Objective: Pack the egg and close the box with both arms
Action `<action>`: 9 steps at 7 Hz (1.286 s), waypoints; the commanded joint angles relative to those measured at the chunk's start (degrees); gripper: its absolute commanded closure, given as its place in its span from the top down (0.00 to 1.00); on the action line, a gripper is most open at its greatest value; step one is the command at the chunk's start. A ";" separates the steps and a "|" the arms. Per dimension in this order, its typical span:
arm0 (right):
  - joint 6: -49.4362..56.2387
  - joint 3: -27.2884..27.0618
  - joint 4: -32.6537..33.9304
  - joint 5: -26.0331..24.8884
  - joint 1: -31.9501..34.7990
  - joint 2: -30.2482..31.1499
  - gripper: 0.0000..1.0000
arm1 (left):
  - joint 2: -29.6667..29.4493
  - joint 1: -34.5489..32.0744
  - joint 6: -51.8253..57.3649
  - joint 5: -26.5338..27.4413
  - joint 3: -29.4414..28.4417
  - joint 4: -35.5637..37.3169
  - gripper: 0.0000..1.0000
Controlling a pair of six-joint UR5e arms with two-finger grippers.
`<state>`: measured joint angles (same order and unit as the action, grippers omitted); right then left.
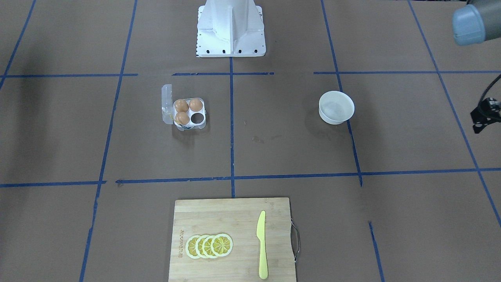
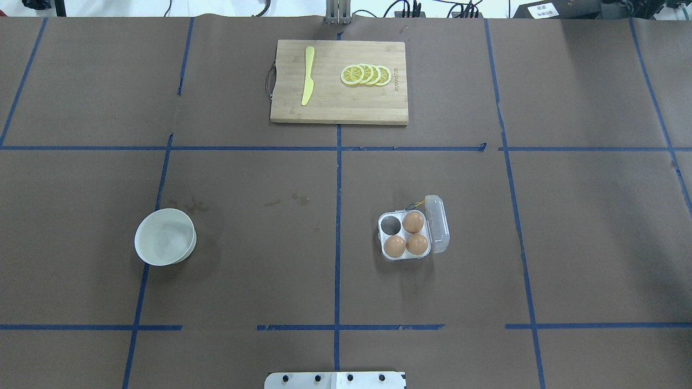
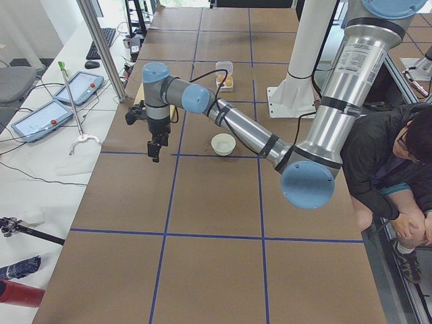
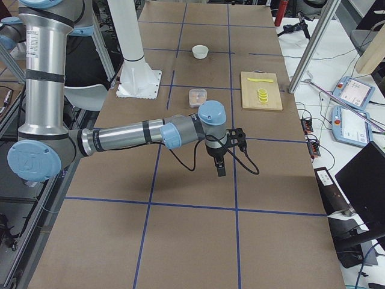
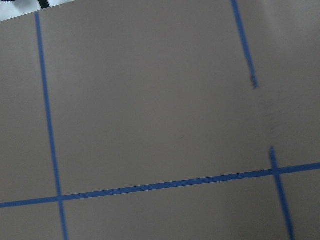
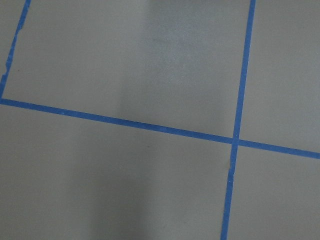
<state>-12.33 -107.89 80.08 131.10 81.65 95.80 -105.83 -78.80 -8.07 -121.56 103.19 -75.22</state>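
The box lies open right of the table's middle, its clear lid folded out to the right. Three brown eggs fill three cells and the far-left cell is empty. I cannot tell which one is the task's egg. The box also shows in the front-facing view. My left gripper hangs over the table's left end, far from the box. My right gripper hangs over the right end. Both show only in side views, and both are open. Both wrist views show only bare table.
A white bowl stands at the left and looks empty. A wooden cutting board with a yellow knife and lemon slices lies at the far edge. The white pedestal stands at the robot's side.
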 commanded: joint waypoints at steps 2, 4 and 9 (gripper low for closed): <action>-13.11 -6.86 -0.10 3.46 -3.75 -0.26 1.00 | 18.65 -10.92 10.08 -14.47 -2.91 -18.44 1.00; -28.65 -10.04 -0.10 1.19 -13.48 -4.64 1.00 | 19.17 -10.76 9.74 -14.41 -5.80 -24.53 1.00; -53.50 -9.18 -9.42 -21.32 -40.06 -6.58 0.90 | 18.99 -10.76 9.74 -14.50 -5.11 -24.62 1.00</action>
<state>-63.73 -117.45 71.20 112.26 45.45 90.38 -86.80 -89.56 1.67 -136.09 97.90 -99.80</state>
